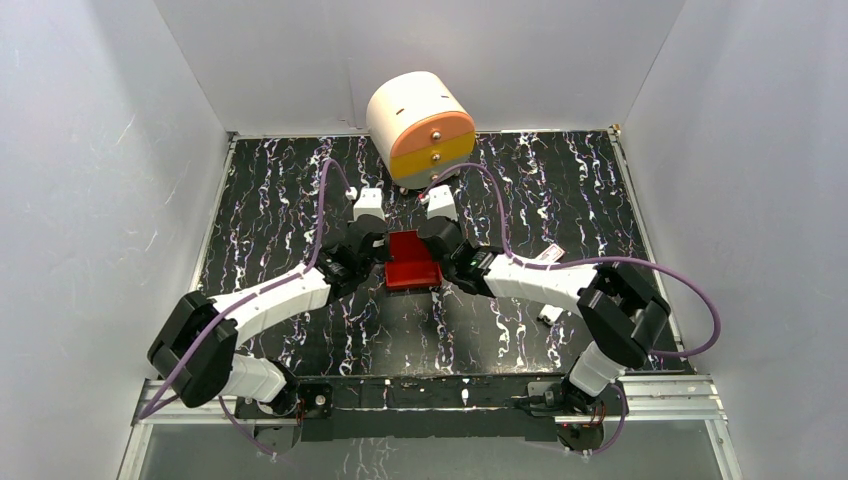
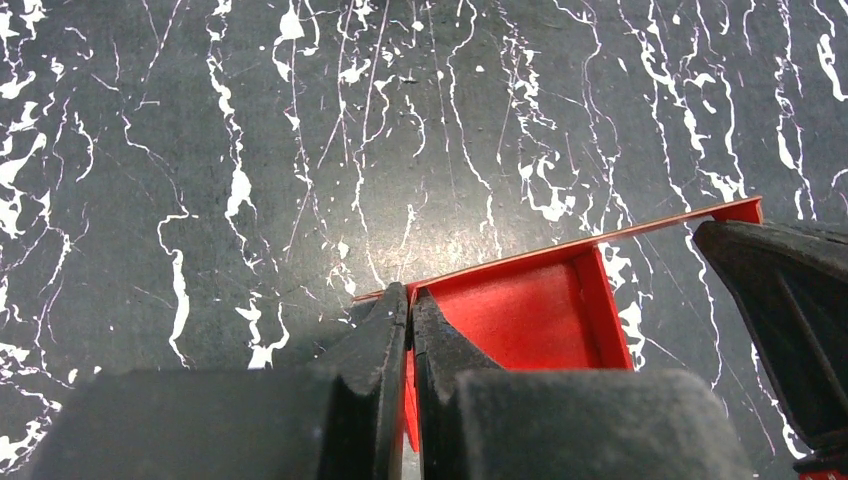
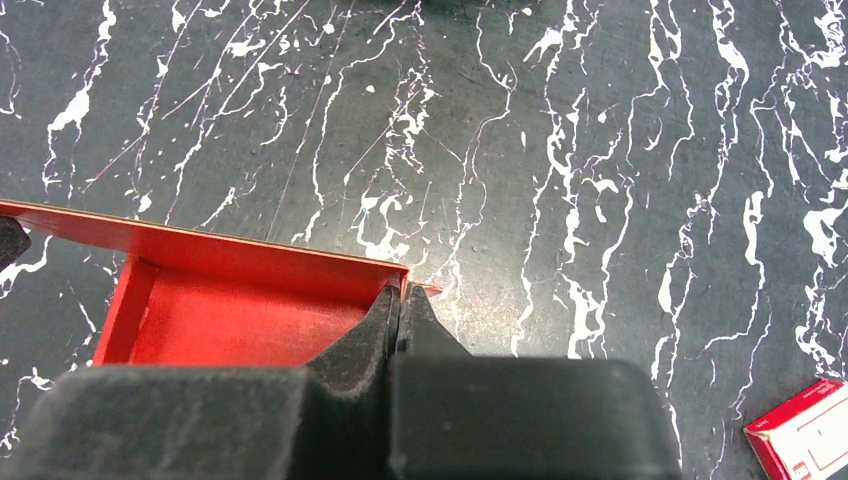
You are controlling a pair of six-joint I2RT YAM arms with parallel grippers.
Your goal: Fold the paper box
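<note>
The paper box [image 1: 412,262] is lying at the middle of the table [image 1: 520,340], and we are reaching in to it from the near edge with both arms. We are pinching its left side wall in the left gripper [image 2: 410,297], fingers pressed together on the thin red card. We are clamping the right side wall the same way in the right gripper [image 3: 400,298]. We are probably holding both ends so the walls stand upright against the long far wall, though the wrist views are hiding whether the corner tabs are tucked. The small packet [image 3: 805,440] is lying apart to the right. The round drawer unit [image 1: 422,125] is standing well beyond, at the far edge.
</note>
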